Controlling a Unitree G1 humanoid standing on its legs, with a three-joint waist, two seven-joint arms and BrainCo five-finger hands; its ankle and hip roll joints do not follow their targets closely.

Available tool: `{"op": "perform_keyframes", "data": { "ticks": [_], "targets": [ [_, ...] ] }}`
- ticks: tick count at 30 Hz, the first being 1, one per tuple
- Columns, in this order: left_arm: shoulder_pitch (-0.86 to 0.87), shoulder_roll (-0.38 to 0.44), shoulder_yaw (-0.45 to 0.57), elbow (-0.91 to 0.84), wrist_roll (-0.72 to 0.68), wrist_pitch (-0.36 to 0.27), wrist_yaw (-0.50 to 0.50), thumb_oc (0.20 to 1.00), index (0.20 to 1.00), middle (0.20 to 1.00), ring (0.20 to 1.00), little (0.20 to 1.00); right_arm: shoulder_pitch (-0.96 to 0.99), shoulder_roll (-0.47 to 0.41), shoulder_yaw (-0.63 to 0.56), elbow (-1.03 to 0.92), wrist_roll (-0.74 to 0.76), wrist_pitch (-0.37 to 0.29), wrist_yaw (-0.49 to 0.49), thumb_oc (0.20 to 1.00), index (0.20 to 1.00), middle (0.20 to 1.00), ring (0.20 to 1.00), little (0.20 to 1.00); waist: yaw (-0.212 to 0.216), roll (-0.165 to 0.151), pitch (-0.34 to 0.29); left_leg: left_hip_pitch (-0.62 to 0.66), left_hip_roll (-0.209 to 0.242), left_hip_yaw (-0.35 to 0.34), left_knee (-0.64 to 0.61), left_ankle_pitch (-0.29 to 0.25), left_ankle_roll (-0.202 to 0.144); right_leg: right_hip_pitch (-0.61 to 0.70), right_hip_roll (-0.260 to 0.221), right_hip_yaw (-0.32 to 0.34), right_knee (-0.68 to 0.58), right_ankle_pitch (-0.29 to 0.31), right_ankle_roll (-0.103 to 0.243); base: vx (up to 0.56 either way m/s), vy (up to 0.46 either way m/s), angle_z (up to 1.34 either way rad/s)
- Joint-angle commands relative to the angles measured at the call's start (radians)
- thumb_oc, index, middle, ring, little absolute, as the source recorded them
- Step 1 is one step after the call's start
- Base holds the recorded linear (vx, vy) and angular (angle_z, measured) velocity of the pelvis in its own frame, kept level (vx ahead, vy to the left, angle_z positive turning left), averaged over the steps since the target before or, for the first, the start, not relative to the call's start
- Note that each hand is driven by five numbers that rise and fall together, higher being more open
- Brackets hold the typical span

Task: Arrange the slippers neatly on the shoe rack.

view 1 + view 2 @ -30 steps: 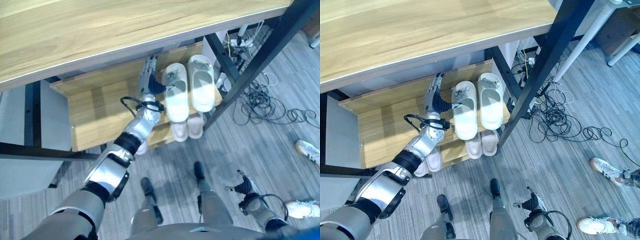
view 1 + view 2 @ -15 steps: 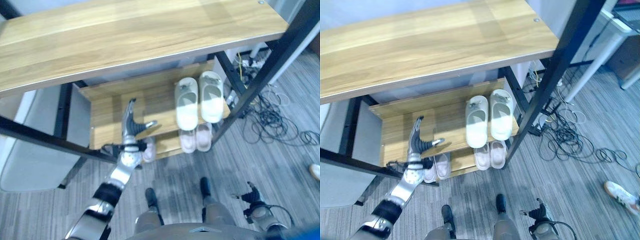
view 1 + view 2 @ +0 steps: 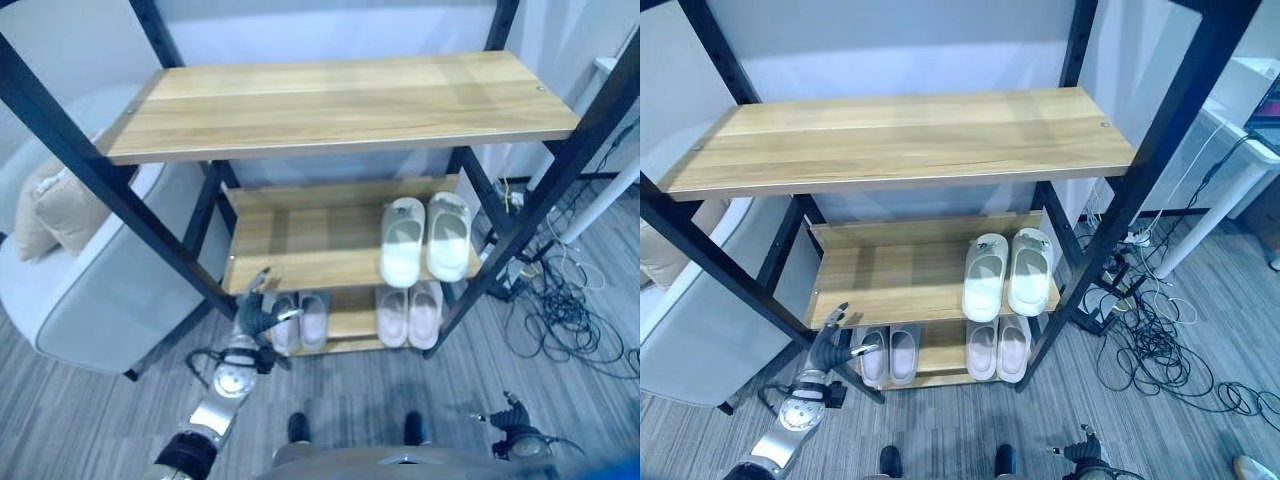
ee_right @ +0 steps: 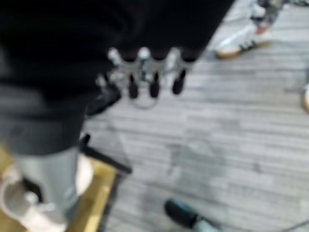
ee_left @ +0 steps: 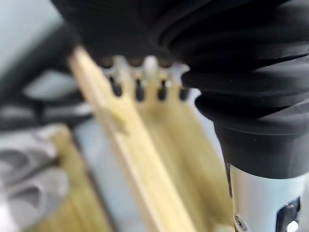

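Observation:
A pair of white slippers (image 3: 424,238) lies side by side at the right end of the rack's middle shelf (image 3: 300,248). Two pinkish pairs sit on the bottom shelf: one at the left (image 3: 298,321), one at the right (image 3: 410,313). My left hand (image 3: 257,314) hangs open and empty in front of the rack's lower left, just before the left pinkish pair; its straight fingers (image 5: 145,83) point at the shelf edges. My right hand (image 3: 509,431) is low at the lower right, above the floor, its fingers (image 4: 145,72) straight and holding nothing.
The top shelf (image 3: 340,100) is bare wood. A grey armchair (image 3: 95,300) with a beige cushion (image 3: 45,205) stands left of the rack. Loose cables (image 3: 565,320) lie on the floor at the right by a white table leg (image 3: 600,200). A person's sneaker (image 4: 241,41) stands nearby.
The camera has drawn back, so the whole rack shows. My left hand has left the middle shelf beside the white slippers and dropped to the bottom shelf's front. The slippers stay put.

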Motion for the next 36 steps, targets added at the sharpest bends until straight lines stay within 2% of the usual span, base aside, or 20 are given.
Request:
{"op": "perform_keyframes", "data": {
  "ticks": [1, 3, 8, 10, 13, 17, 23, 33, 35, 36],
  "targets": [
    [-0.117, -0.022, -0.001, -0.047, 0.012, -0.042, -0.013, 1.000, 1.000, 1.000, 1.000, 1.000, -0.043, -0.033, 0.009, -0.044, 0.016, -0.004, -0.017, 1.000, 1.000, 1.000, 1.000, 1.000, -0.008, 0.046, 0.076, -0.063, -0.036, -0.035, 0.015, -0.023, 0.021, -0.041, -0.018, -0.020, 0.043, -0.105, 0.043, 0.00, 0.000, 0.00],
    [-0.127, -0.028, -0.010, -0.039, 0.015, -0.041, -0.014, 1.000, 1.000, 1.000, 1.000, 1.000, -0.042, -0.035, 0.014, -0.048, 0.011, -0.004, -0.020, 1.000, 1.000, 1.000, 1.000, 1.000, -0.011, 0.047, 0.076, -0.064, -0.036, -0.033, 0.015, -0.023, 0.022, -0.044, -0.018, -0.016, 0.044, -0.104, 0.043, -0.01, -0.003, -0.08],
    [-0.203, -0.065, -0.117, 0.013, 0.105, -0.018, -0.006, 1.000, 1.000, 1.000, 1.000, 1.000, -0.066, -0.056, 0.046, -0.063, -0.031, 0.007, -0.040, 1.000, 1.000, 1.000, 1.000, 1.000, -0.031, 0.060, 0.098, -0.072, -0.039, -0.029, 0.015, -0.023, 0.027, -0.070, -0.021, 0.009, 0.070, -0.109, 0.040, -0.04, -0.001, -0.06],
    [-0.206, -0.067, -0.118, 0.016, 0.106, -0.020, -0.005, 1.000, 1.000, 1.000, 1.000, 1.000, -0.067, -0.057, 0.045, -0.062, -0.031, 0.007, -0.040, 1.000, 1.000, 1.000, 1.000, 1.000, -0.030, 0.061, 0.099, -0.073, -0.039, -0.029, 0.015, -0.023, 0.027, -0.072, -0.021, 0.009, 0.072, -0.110, 0.040, -0.05, -0.001, -0.02],
    [-0.254, -0.114, -0.167, 0.095, 0.120, -0.006, 0.000, 1.000, 1.000, 1.000, 1.000, 1.000, -0.093, -0.065, 0.064, -0.083, -0.032, 0.006, -0.052, 1.000, 1.000, 1.000, 1.000, 1.000, -0.045, 0.071, 0.125, -0.087, -0.040, -0.025, 0.015, -0.019, 0.031, -0.109, -0.018, 0.026, 0.091, -0.108, 0.039, -0.08, 0.000, -0.07],
    [-0.310, -0.157, -0.195, 0.120, 0.085, 0.000, 0.007, 1.000, 1.000, 1.000, 1.000, 1.000, -0.106, -0.075, 0.082, -0.112, -0.040, 0.008, -0.069, 1.000, 1.000, 1.000, 1.000, 1.000, -0.060, 0.083, 0.156, -0.104, -0.037, -0.015, 0.015, -0.011, 0.033, -0.153, -0.018, 0.044, 0.122, -0.107, 0.035, -0.06, -0.013, -0.13],
    [-0.346, -0.192, -0.216, 0.128, 0.040, -0.003, 0.015, 1.000, 1.000, 1.000, 1.000, 1.000, -0.119, -0.080, 0.090, -0.117, -0.034, 0.007, -0.083, 1.000, 1.000, 1.000, 1.000, 1.000, -0.070, 0.089, 0.169, -0.110, -0.030, -0.005, 0.015, -0.006, 0.034, -0.174, -0.013, 0.057, 0.137, -0.111, 0.031, -0.02, -0.026, -0.07],
    [-0.344, -0.223, -0.229, 0.121, -0.062, -0.018, -0.015, 1.000, 1.000, 1.000, 1.000, 1.000, -0.122, -0.079, 0.097, -0.122, -0.024, 0.002, -0.089, 1.000, 1.000, 1.000, 1.000, 1.000, -0.083, 0.089, 0.166, -0.109, -0.020, 0.006, 0.015, -0.003, 0.031, -0.176, -0.005, 0.061, 0.126, -0.108, 0.028, 0.01, -0.024, -0.04],
    [-0.349, -0.214, -0.203, 0.081, -0.128, -0.024, -0.022, 1.000, 1.000, 1.000, 1.000, 1.000, -0.024, -0.071, 0.107, -0.347, -0.076, -0.007, -0.085, 1.000, 1.000, 1.000, 1.000, 1.000, -0.100, 0.078, 0.169, -0.102, -0.014, 0.011, 0.015, -0.007, 0.028, -0.176, -0.002, 0.068, 0.127, -0.112, 0.028, 0.01, -0.016, -0.01],
    [-0.348, -0.214, -0.204, 0.081, -0.128, -0.024, -0.022, 1.000, 1.000, 1.000, 1.000, 1.000, -0.023, -0.071, 0.106, -0.349, -0.076, -0.005, -0.085, 1.000, 1.000, 1.000, 1.000, 1.000, -0.099, 0.079, 0.165, -0.107, -0.014, 0.011, 0.015, -0.005, 0.028, -0.180, -0.001, 0.068, 0.125, -0.108, 0.027, 0.00, 0.000, 0.00]
  ]
}}
